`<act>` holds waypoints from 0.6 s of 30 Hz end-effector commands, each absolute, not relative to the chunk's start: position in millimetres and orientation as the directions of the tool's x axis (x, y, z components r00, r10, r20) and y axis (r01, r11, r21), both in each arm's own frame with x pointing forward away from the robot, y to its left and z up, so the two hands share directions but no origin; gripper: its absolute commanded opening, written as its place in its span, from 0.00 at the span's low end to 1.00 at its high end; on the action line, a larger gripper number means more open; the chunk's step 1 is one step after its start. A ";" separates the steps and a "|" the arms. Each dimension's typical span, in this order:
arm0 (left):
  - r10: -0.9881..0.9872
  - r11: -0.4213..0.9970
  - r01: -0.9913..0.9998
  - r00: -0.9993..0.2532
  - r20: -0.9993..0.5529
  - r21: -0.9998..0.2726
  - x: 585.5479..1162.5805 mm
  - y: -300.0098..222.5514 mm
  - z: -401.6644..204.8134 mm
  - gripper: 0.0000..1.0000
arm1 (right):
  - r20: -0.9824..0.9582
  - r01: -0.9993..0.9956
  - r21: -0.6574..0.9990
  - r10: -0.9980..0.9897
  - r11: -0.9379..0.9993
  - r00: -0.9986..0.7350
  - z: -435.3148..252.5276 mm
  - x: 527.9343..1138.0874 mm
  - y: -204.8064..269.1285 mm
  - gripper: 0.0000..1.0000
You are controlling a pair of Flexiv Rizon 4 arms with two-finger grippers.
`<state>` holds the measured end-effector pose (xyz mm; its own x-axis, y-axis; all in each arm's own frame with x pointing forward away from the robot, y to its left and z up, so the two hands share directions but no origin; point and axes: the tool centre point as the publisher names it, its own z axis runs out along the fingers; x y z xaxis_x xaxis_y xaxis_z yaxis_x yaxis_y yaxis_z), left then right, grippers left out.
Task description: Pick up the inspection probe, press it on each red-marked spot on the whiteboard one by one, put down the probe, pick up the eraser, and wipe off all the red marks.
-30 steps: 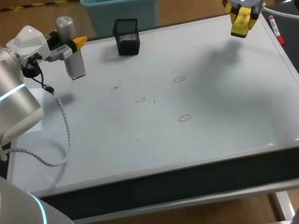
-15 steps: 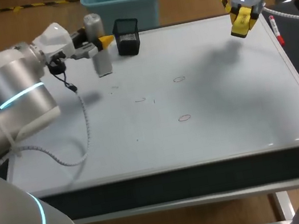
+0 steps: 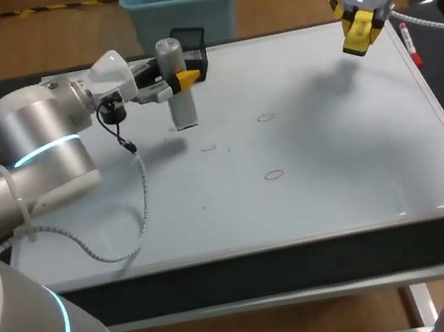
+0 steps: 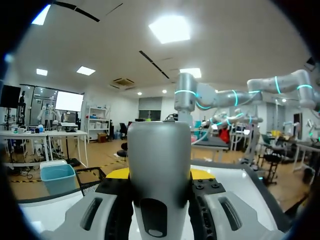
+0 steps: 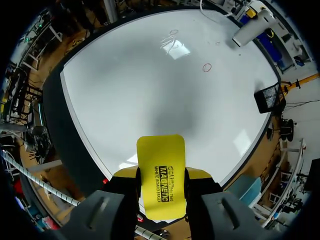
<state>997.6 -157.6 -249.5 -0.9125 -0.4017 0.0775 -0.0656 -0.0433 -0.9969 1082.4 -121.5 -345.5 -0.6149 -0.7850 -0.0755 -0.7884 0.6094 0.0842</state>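
1. The counter (image 3: 266,268) is dark. It shows as a front face and as a strip at the right side.
2. A whiteboard (image 3: 337,137) lies flat on the counter and covers almost all of its top.
3. Three small red rings are drawn on the whiteboard, near its middle: the far red mark (image 3: 265,117), the near red mark (image 3: 273,175) and, faint, the left red mark (image 3: 207,147).
4. A black mesh cup (image 3: 193,39) stands at the far edge of the whiteboard.
5. A pen (image 3: 409,43) with red on it lies on the dark strip, just beside the right edge of the whiteboard.
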 end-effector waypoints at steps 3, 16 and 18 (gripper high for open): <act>-0.304 -0.050 -0.077 -0.948 0.089 -0.996 993.3 -153.6 -254.0 0.00 | -0.074 -0.790 0.082 -0.786 0.608 -0.613 -344.8 1082.1 -122.3 0.00; -0.216 -0.066 -0.074 -0.972 0.087 -0.995 985.2 -176.6 -266.0 0.00 | -0.074 -0.790 0.082 -0.786 0.608 -0.613 -344.8 1082.1 -122.3 0.00; -0.215 -0.074 -0.073 -0.973 0.088 -0.995 984.6 -177.2 -268.4 0.00 | -0.074 -0.790 0.082 -0.786 0.608 -0.613 -344.8 1082.1 -122.3 0.00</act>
